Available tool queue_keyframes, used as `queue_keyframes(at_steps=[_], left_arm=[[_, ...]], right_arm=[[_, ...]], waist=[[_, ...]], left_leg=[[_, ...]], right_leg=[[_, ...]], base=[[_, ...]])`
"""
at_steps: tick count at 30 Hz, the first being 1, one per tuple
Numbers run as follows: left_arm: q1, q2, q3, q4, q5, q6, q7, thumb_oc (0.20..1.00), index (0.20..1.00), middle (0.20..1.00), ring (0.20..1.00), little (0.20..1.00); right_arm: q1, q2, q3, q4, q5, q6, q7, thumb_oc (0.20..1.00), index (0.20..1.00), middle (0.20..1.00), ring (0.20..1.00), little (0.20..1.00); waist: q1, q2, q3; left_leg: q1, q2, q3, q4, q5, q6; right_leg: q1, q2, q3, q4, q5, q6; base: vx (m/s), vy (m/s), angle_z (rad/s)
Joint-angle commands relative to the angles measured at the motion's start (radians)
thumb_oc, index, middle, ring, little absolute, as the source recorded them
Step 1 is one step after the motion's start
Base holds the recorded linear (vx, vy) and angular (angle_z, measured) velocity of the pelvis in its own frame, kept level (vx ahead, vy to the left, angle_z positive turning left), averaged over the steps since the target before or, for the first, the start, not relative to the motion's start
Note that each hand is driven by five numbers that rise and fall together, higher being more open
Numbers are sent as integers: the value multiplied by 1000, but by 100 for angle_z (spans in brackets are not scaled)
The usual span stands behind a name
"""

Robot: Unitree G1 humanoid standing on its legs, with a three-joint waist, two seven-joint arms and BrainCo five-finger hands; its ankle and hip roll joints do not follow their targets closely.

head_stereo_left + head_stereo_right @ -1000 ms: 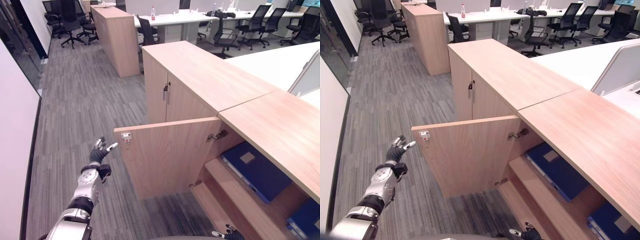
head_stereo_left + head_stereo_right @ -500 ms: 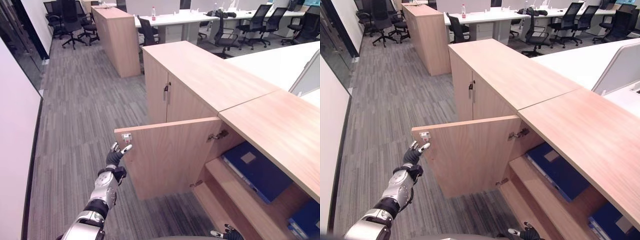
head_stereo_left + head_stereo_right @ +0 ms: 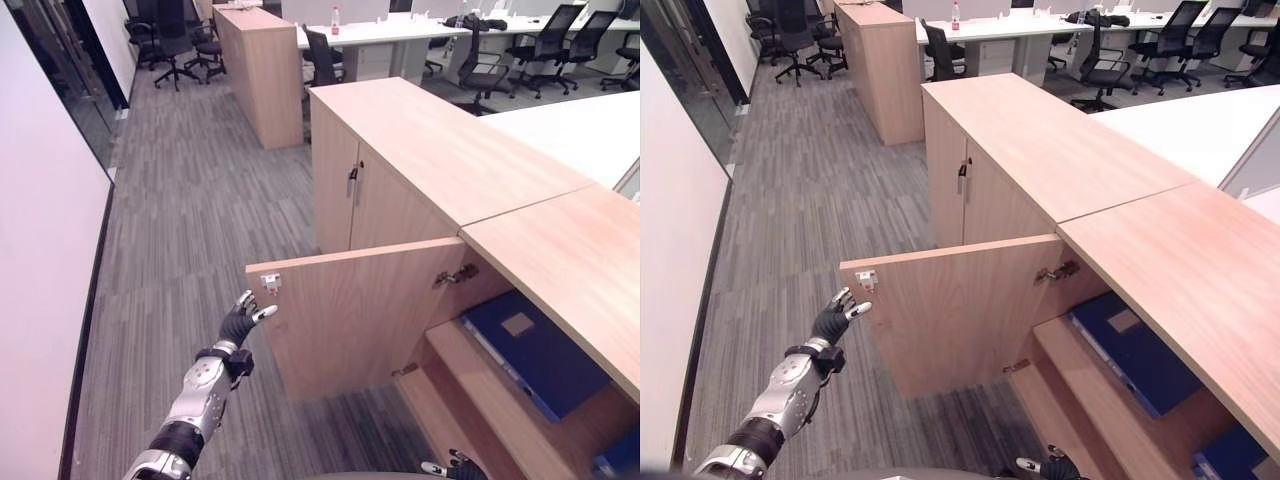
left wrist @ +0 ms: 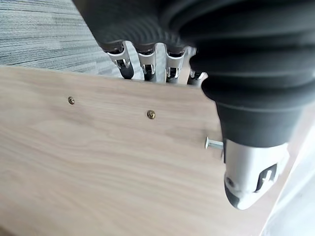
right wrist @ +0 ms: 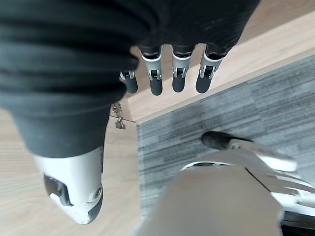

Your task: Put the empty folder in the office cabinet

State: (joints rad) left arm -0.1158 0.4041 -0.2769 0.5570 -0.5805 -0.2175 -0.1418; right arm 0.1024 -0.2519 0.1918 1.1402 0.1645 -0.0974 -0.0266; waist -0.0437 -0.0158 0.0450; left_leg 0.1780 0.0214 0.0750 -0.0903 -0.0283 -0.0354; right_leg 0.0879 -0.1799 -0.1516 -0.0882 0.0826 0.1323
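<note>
Cabinet door [image 3: 350,315] stands swung open. Left hand [image 3: 242,320] is beside its free edge, fingers extended, holding nothing. Right hand [image 5: 167,73] hangs low with fingers straight, empty. Blue folder [image 3: 530,350] lies flat on the shelf [image 3: 455,365] inside the office cabinet [image 3: 560,260].

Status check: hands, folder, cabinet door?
Left hand open, at the free edge of the cabinet door. Right hand open, low, holding nothing. Blue folder lies on the cabinet shelf. Door swung wide open.
</note>
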Motion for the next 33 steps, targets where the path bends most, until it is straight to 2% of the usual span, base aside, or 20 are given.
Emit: queue_keyframes(at_steps=[1,3,5,9,10,12,13,14,15,17,22,23,25,26,28,29,30,32,33], left_arm=[[-83,-45,-85,-98,28,-31,-156,1000,1000,1000,1000,1000],[-60,-12,-101,-128,35,-28,-193,1000,1000,1000,1000,1000],[-51,25,-115,-151,33,-27,-226,1000,1000,1000,1000,1000],[-36,64,-113,-187,-8,-19,-269,1000,1000,1000,1000,1000],[-23,98,-102,-219,-40,-5,-296,1000,1000,1000,1000,1000],[17,147,-80,-269,-63,8,-318,1000,1000,1000,1000,1000],[67,182,-51,-317,-82,22,-337,1000,1000,1000,1000,1000],[68,182,-50,-318,-82,23,-337,1000,1000,1000,1000,1000],[99,195,-35,-333,-95,29,-360,1000,1000,1000,1000,1000],[140,215,-10,-366,-112,39,-389,1000,1000,1000,1000,1000],[191,210,10,-376,-159,66,-419,1000,1000,1000,1000,1000],[197,229,-2,-388,-190,92,-447,1000,1000,1000,1000,1000],[204,280,-6,-419,-214,117,-477,1000,1000,1000,1000,1000],[215,338,-15,-442,-222,133,-508,1000,1000,1000,1000,1000],[227,387,-37,-479,-226,116,-518,1000,1000,1000,1000,1000],[226,384,-38,-480,-227,113,-516,1000,1000,1000,1000,1000],[227,386,-44,-491,-230,104,-509,1000,1000,1000,1000,1000],[219,370,-52,-508,-228,90,-482,1000,1000,1000,1000,1000],[212,358,-54,-516,-235,90,-477,1000,1000,1000,1000,1000]], right_arm=[[-56,10,-1,44,-32,-5,15,1000,1000,1000,1000,1000],[-50,12,-13,47,-23,-8,23,1000,1000,1000,1000,1000],[-74,7,-35,35,-6,-6,23,1000,1000,1000,1000,1000],[-107,-11,-38,12,-1,-8,26,1000,1000,1000,1000,1000],[-124,-17,-39,0,-5,-5,30,1000,1000,1000,1000,1000],[-128,-19,-50,-2,1,-7,31,1000,1000,1000,1000,1000],[-126,-16,-53,5,4,-9,32,1000,1000,1000,1000,1000],[-127,-15,-52,5,4,-9,32,1000,1000,1000,1000,1000],[-129,-15,-51,10,-3,-6,31,1000,1000,1000,1000,1000],[-123,-19,-49,17,-9,-7,35,1000,1000,1000,1000,1000],[-131,-53,-40,25,-29,-3,42,1000,1000,1000,1000,1000],[-140,-79,-37,23,-35,-3,47,1000,1000,1000,1000,1000],[-151,-103,-23,11,-42,-4,50,1000,1000,1000,1000,1000],[-174,-123,-6,9,-45,-3,50,1000,1000,1000,1000,1000],[-201,-142,14,26,-56,-1,44,1000,1000,1000,1000,1000],[-209,-140,19,32,-57,-2,42,1000,1000,1000,1000,1000],[-219,-137,24,35,-55,-3,35,1000,1000,1000,1000,1000],[-235,-136,21,49,-48,-7,17,1000,1000,1000,1000,1000],[-240,-133,18,57,-44,-7,14,1000,1000,1000,1000,1000]], waist=[[-18,-14,4],[-19,-13,5],[-26,-3,32],[-24,14,64],[-15,35,84],[6,59,89],[22,58,84],[22,58,81],[34,54,78],[42,53,65],[33,95,61],[22,113,72],[14,117,95],[20,126,112],[45,129,111],[53,125,105],[66,122,101],[100,119,90],[106,120,90]], left_leg=[[-28,14,-25,5,-32,-34],[-32,9,-17,4,-31,-34],[-57,4,2,6,-27,-33],[-87,6,50,13,-16,-28],[-106,22,88,21,-1,-23],[-126,39,139,39,11,-15],[-121,39,180,46,13,-13],[-126,41,180,48,15,-13],[-119,38,206,51,13,-14],[-112,32,227,57,10,-13],[-100,39,247,85,2,-26],[-123,51,251,158,-2,-44],[-179,93,250,298,5,-78],[-213,117,173,376,70,-123],[-206,104,29,317,73,-145],[-206,102,-25,274,62,-143],[-193,99,-108,224,37,-139],[-212,71,-326,160,26,-132],[-208,56,-399,143,18,-133]], right_leg=[[0,-43,6,69,-41,85],[-3,-50,5,61,-33,89],[-52,-59,12,75,-13,104],[-125,-64,21,137,2,118],[-149,-70,-27,209,-16,119],[-136,-84,-135,300,-75,86],[-103,-86,-197,331,-116,73],[-106,-84,-197,325,-111,72],[-85,-92,-229,301,-112,70],[-56,-79,-218,234,-115,69],[-32,-49,-172,150,-102,63],[-11,-38,-152,113,-107,52],[19,-27,-122,69,-115,33],[32,-9,-79,35,-114,21],[22,-12,-23,20,-106,39],[10,-15,-3,19,-99,45],[5,-15,34,19,-103,55],[-13,-2,116,22,-102,59],[-14,11,151,23,-108,61]], base=[[0,0,0],[-46,16,0],[-194,33,-3],[-193,19,-37],[-226,37,-65],[-232,36,-68],[-119,7,-92],[-77,-24,-102],[-30,-51,-70],[8,-98,-75],[16,-57,-56],[-37,-74,-53],[-38,-43,-47],[23,56,-62],[64,120,-73],[107,104,-115],[118,63,-119],[133,45,-74],[60,38,-52]])
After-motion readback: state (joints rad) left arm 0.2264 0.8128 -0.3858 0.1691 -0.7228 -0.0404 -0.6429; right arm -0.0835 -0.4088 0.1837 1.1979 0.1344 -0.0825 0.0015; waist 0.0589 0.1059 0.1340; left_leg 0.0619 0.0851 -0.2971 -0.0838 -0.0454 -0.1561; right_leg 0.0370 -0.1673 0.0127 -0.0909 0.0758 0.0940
